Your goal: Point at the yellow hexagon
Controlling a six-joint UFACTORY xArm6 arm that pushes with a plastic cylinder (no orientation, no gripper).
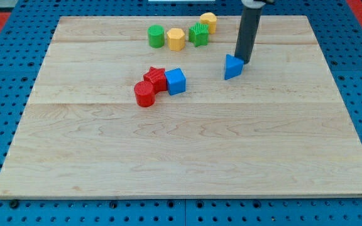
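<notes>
My tip (242, 61) rests just behind the blue triangular block (232, 67), apparently touching it. I carry no gripper. The yellow hexagon (176, 39) sits between the green cylinder (156, 36) and green star (198, 34) near the tabletop's (187, 157) top edge.

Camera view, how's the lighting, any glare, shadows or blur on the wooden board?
Camera view: even, soft light on the pale wooden board, no glare; only faint short shadows beside the blocks; sharp throughout. My tip reads clearly, touching the blue triangular block, well to the view's right of the yellow hexagonal block.
</notes>
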